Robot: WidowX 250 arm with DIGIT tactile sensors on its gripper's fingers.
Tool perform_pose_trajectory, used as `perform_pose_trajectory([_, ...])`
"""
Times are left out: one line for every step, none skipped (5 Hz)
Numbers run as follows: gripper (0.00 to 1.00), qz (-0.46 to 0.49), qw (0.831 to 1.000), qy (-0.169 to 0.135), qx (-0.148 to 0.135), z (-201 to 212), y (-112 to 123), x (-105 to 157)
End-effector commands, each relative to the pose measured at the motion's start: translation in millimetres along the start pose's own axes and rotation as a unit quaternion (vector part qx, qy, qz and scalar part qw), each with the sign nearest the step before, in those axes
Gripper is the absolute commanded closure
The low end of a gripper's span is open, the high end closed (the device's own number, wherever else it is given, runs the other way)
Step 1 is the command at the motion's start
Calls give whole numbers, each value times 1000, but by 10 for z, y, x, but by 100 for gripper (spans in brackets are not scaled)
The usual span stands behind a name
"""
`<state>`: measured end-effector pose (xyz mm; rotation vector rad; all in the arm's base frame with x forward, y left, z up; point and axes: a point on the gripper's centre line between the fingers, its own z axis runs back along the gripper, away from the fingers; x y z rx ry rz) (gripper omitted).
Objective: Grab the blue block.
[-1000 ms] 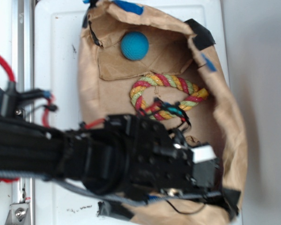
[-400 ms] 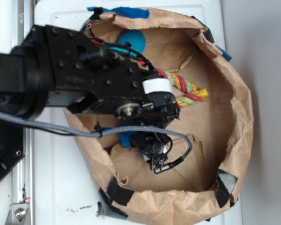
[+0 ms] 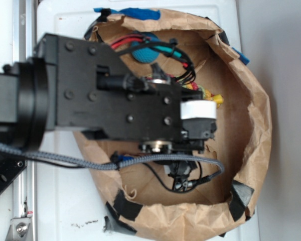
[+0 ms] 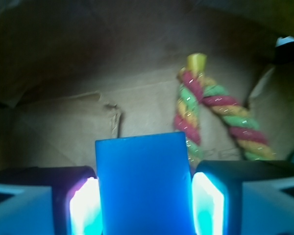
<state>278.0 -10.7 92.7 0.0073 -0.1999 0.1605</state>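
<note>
In the wrist view the blue block (image 4: pixel 144 186), a smooth flat slab, stands between the fingers of my gripper (image 4: pixel 144 196). Both lit pads (image 4: pixel 83 205) press against its sides, so the gripper is shut on it. I cannot tell whether the block is off the bag floor. In the exterior view the black arm (image 3: pixel 115 105) covers the gripper. Only a blue sliver (image 3: pixel 121 159) shows under the arm's lower edge.
A crumpled brown paper bag (image 3: pixel 256 125) surrounds everything. The striped rope ring (image 4: pixel 210 112) lies just beyond the block to the right, mostly under the arm from above (image 3: pixel 206 92). A teal ball (image 3: pixel 143 50) sits at the bag's far end. A grey cable (image 3: pixel 65 159) trails left.
The arm swung from the bag's near edge up over its middle, then shifted right, now covering most of the rope ring but little of the ball. The blue sliver beneath it moved slightly.
</note>
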Motion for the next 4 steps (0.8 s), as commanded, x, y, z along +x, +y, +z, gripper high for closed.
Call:
perform_pose_trajectory([100,-23,999,-38,-30,498,-37,182])
perform_pose_trajectory([100,-24,998,-37,-41,672,-26,139])
perform_pose_trajectory([100,-12,999,-35,-39,675,-31,126])
perform_pose_trajectory([100,-22,998,-58,-24,636,-66,119])
